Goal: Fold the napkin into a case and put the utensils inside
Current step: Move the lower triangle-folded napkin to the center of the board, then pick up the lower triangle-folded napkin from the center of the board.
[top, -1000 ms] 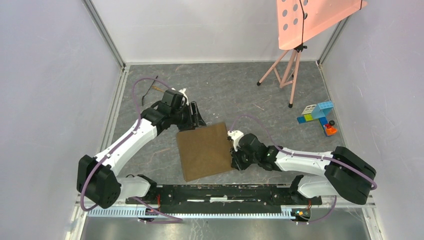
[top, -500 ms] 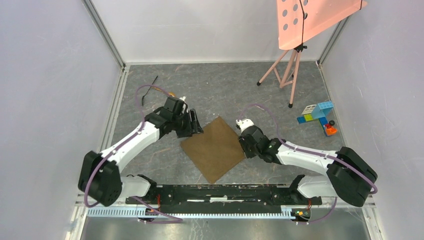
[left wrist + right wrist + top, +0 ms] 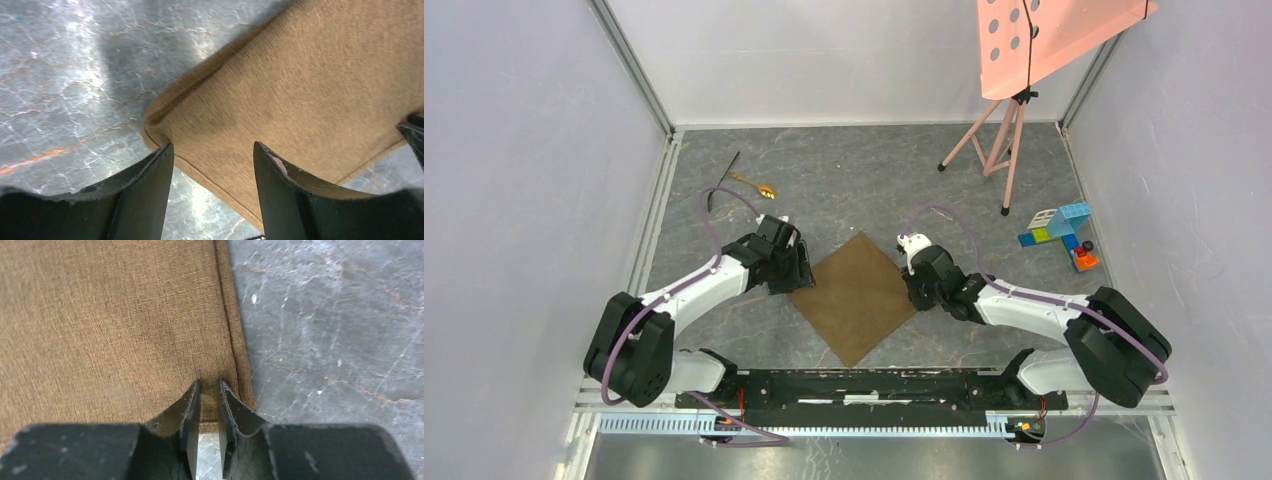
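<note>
Top external: one napkin (image 3: 857, 297), flat; left gripper (image 3: 808, 275) released at its corner; right gripper (image 3: 909, 295) narrowed over opposite hem, hold undeterminable.

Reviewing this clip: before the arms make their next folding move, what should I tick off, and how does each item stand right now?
1. Napkin lying flat: ok.
2. Left hand open, its fingers straddling the napkin's left corner: ok.
3. Right hand gripping the right corner: cannot tell; jaws are nearly shut at the hem.
4. Gold spoon and black utensil off the cloth: ok, both lie at the far left.
5. Toy blocks out of the way: ok.
6. Pocket folded: not ok; the napkin is a layered square.
</note>
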### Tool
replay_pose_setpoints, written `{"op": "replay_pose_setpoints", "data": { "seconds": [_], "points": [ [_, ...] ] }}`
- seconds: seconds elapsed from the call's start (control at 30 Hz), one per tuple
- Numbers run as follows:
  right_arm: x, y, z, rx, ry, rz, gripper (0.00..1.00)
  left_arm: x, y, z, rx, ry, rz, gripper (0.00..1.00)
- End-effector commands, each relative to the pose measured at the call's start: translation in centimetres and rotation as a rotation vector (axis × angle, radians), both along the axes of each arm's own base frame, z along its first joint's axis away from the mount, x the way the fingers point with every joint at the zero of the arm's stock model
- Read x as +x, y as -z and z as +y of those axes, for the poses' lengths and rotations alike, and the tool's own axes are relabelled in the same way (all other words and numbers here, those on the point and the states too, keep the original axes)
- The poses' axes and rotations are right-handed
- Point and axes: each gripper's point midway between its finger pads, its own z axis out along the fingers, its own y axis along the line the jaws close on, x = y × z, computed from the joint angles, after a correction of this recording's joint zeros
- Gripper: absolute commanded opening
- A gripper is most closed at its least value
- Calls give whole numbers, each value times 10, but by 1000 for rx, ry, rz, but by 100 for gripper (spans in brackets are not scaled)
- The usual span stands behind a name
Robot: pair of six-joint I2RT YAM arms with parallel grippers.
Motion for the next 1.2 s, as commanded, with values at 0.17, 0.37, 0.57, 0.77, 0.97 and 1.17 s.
{"op": "replay_pose_setpoints", "data": {
  "seconds": [0.17, 0.37, 0.57, 0.77, 0.97, 1.17],
  "points": [
    [10, 18, -56, -183, 153, -78, 26, 33, 20, 8, 104, -59, -44, 67],
    [30, 0, -61, -289, 133, -134, 29, 46, 10, -5, 77, -36, -58, 67],
    [44, -52, -44, -273, 85, -202, 44, 42, -44, -2, 42, -25, -140, 73],
    [-3, -73, 41, -56, -173, -59, 69, 31, -120, 23, 25, -89, -337, 79],
    [-66, -65, 100, 80, -350, 132, 79, 8, -198, 49, -89, -187, -599, 87],
    [-86, -48, 123, -24, -390, 176, 81, -11, -237, 53, -168, -148, -721, 92]
  ]
}}
